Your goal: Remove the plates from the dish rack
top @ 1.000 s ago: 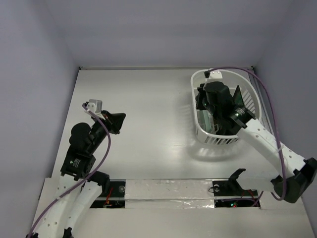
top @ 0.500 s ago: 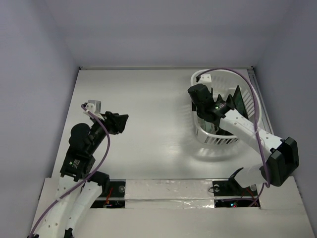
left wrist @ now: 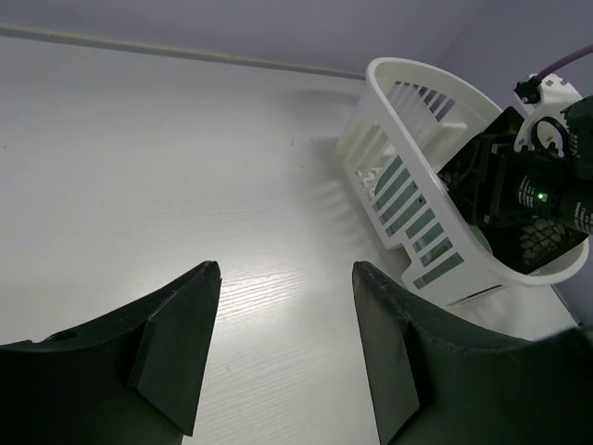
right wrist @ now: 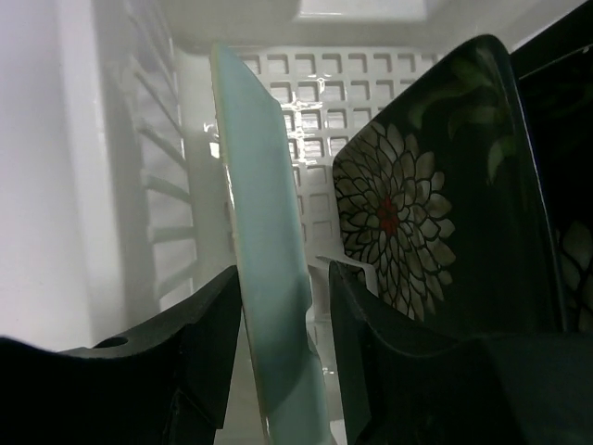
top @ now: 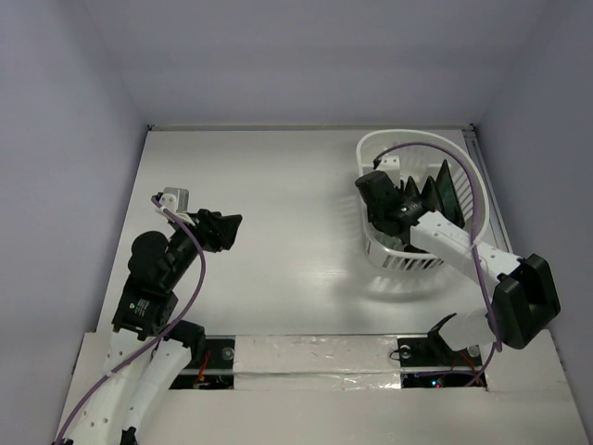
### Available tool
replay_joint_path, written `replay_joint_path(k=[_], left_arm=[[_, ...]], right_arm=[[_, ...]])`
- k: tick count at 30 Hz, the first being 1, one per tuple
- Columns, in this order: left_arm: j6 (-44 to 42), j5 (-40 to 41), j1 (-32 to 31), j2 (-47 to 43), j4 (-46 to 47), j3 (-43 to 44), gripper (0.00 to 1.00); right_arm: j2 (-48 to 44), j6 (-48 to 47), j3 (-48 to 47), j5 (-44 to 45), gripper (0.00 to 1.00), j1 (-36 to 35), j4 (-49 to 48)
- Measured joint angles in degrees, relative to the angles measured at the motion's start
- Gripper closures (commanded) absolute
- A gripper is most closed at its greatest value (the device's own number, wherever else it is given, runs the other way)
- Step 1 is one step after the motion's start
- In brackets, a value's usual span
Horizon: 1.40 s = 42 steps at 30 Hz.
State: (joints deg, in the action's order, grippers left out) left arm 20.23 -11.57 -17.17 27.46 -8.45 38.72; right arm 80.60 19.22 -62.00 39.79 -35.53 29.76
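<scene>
The right end effector (right wrist: 278,278) is down inside the rack (right wrist: 153,158). Its jaws are moderately wide and hold nothing, and the mint plate (right wrist: 264,213) stands on edge between its fingers. The plate lies close against the finger nearer the rack's slotted wall, with a slim gap at the other finger. Just past that other finger stands the flowered plate (right wrist: 398,222), and a third dark plate (right wrist: 567,185) stands beyond it.

The step in hand looks like gripping the mint plate. It would go best if the wrist shifts slightly toward the wall so both pads meet the plate's faces together. The fingers should also reach low enough to catch more than the rim before closing. The lift should follow the plate's own plane, or its edge may knock the flowered plate or drag the light rack along.

The left end effector (left wrist: 284,269) hovers wide and empty over the bare counter (left wrist: 139,167), with the rack well ahead of it.
</scene>
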Motion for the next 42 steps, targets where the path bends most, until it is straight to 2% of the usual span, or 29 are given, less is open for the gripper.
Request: replay_joint_path(k=[13,26,42], left_arm=[[0.0,-0.4,0.0,0.0,0.0,0.0,0.44],[0.0,-0.9,0.4,-0.5,0.0,0.0,0.44],[0.0,-1.1,0.4,-0.8,0.0,0.0,0.45]], right_arm=[[0.4,0.7,2.4,-1.2,0.62,1.0,-0.6],[2.1,-1.2,-1.0,-0.1,0.99,1.0,5.0],[6.1,-6.4,-8.2,0.6,1.0,0.0,14.5]])
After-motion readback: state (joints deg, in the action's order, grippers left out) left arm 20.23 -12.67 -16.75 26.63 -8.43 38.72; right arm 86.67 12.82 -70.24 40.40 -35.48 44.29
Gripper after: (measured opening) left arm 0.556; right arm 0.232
